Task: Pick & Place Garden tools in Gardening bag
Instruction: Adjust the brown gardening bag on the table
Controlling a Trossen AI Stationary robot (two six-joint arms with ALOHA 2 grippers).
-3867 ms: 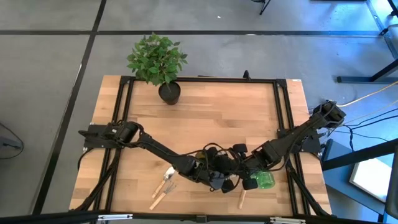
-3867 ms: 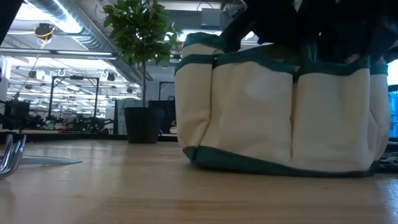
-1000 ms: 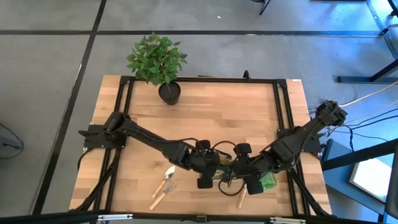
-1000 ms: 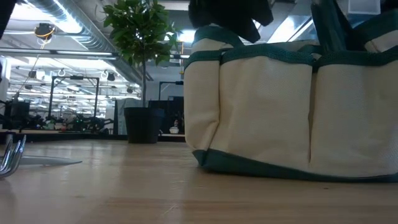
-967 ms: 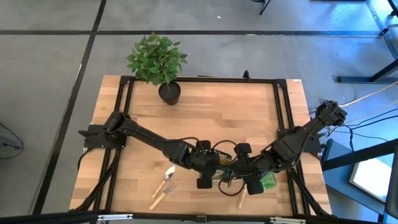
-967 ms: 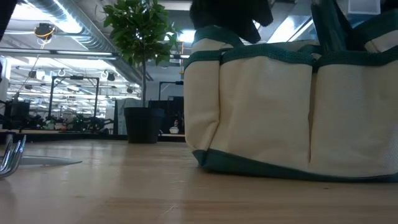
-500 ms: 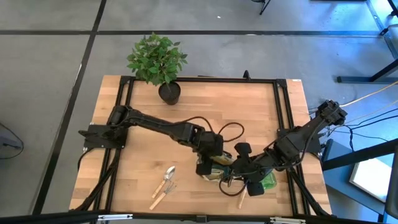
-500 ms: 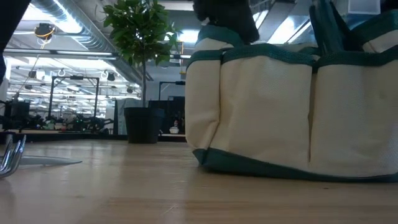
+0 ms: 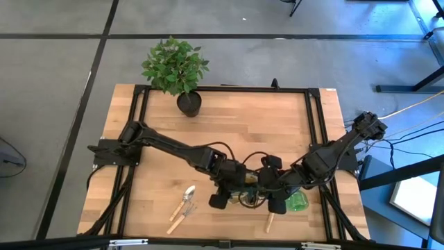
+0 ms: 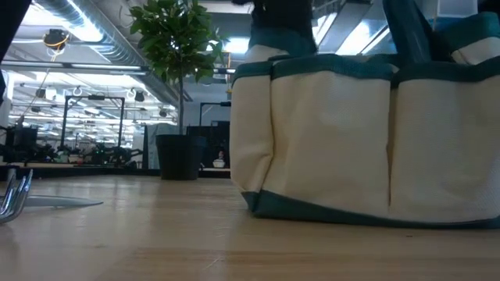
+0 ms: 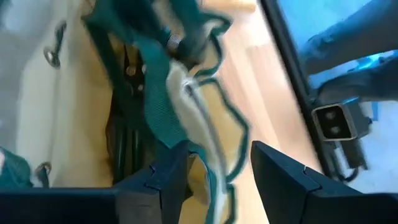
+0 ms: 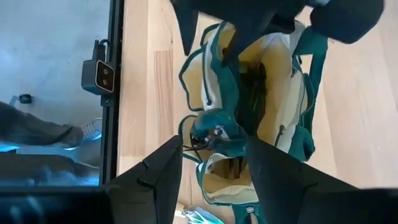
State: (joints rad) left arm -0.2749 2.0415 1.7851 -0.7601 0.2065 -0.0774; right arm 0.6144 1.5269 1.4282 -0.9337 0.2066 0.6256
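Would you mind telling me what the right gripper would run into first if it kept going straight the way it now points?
Most likely the gardening bag: the right gripper points at the green strap at its open top, though depth is hard to judge.

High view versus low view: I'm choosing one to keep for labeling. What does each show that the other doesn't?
Only the high view shows both arms meeting over the bag, with the left claw and right claw near it, the wooden handles of the tools lying on the table, and the green spray bottle by the bag. Only the low view shows the bag's cream side pockets with green trim, and the room behind. Both show the gardening bag and the potted plant.
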